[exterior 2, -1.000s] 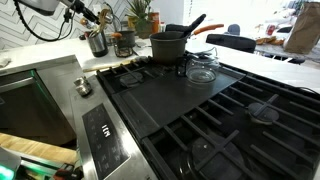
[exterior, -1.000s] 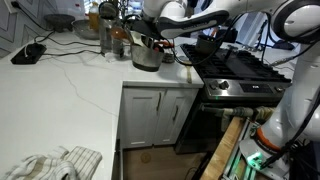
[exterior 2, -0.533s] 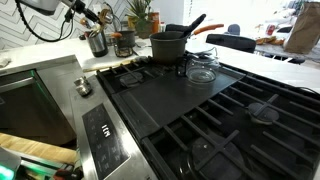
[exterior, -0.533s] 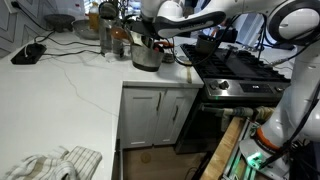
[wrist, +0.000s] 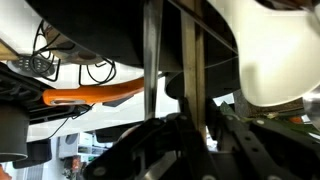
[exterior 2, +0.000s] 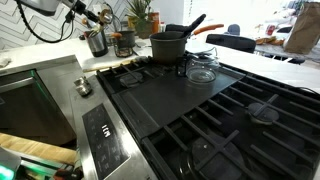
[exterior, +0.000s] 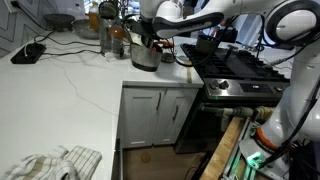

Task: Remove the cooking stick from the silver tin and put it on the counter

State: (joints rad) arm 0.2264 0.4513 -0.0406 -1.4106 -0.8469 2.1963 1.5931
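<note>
The silver tin point(exterior: 146, 57) stands on the white counter point(exterior: 70, 95) near the stove; an exterior view shows it far off point(exterior 2: 97, 43). My gripper point(exterior: 150, 42) hangs right over the tin's mouth. In the wrist view the tan cooking stick point(wrist: 191, 60) runs straight up through the picture and passes between the dark jaws. The gripper point(wrist: 190, 128) is shut on it. A second thin grey rod point(wrist: 150, 60) runs alongside, outside the grip. The stick's lower end is hidden by the tin in both exterior views.
Amber jars point(exterior: 108, 35) crowd behind the tin. The black stove point(exterior: 240, 70) lies beside it, bearing a dark pot point(exterior 2: 168, 47) and a glass carafe point(exterior 2: 202, 72). A cabled device point(exterior: 30, 52) and a cloth point(exterior: 60, 162) also lie on the counter.
The jaws have closed from open onto the cooking stick. The arm has stayed over the tin, and the tin has not moved.
</note>
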